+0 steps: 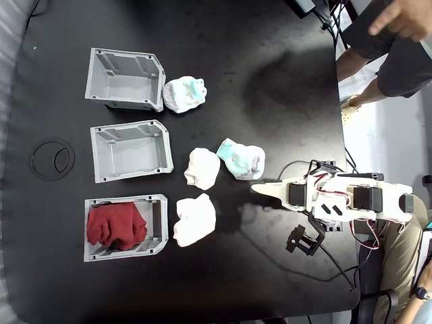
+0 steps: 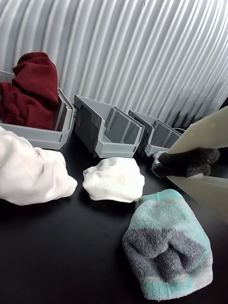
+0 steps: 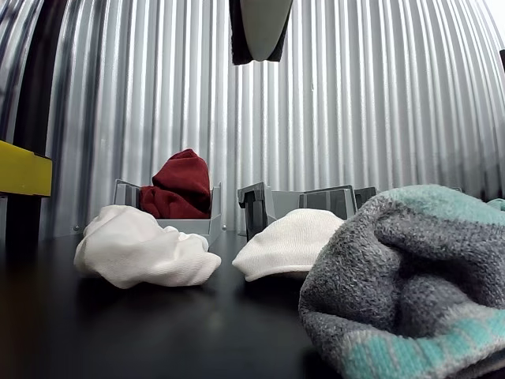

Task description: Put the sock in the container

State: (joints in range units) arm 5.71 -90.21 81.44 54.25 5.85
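1. Nearest the wrist camera, we see a white-and-mint sock [image 2: 168,247] lying on the black table [image 2: 61,256]; in the fixed view it is the white-and-mint sock [image 1: 240,159] just ahead of the gripper.
2. Our gripper [image 1: 264,190] hovers over the table beside that sock, holding nothing. In the fixed view its pale fingers come to one narrow tip. In the wrist view a dark pad [image 2: 187,163] sits between two pale finger surfaces at the right edge, so we take the fingers to be together or nearly so.
3. Next we find two white socks: one white sock [image 1: 201,168] sits in the middle, the other white sock [image 1: 195,220] lies just outside the nearest bin's open end in the fixed view.
4. Behind them stand three grey bins in a row. The sock [image 1: 116,225] we care about, dark red and bunched, rests inside the container [image 1: 159,226] at the bottom of the fixed view; in the wrist view it bulges above the left bin's walls.
5. The middle bin [image 1: 129,152] and the top bin [image 1: 125,79] look empty, and a second white-and-mint sock [image 1: 184,94] touches the top bin's open end.
6. Farthest off, a person's legs [image 1: 378,61] stand past the table's right edge.
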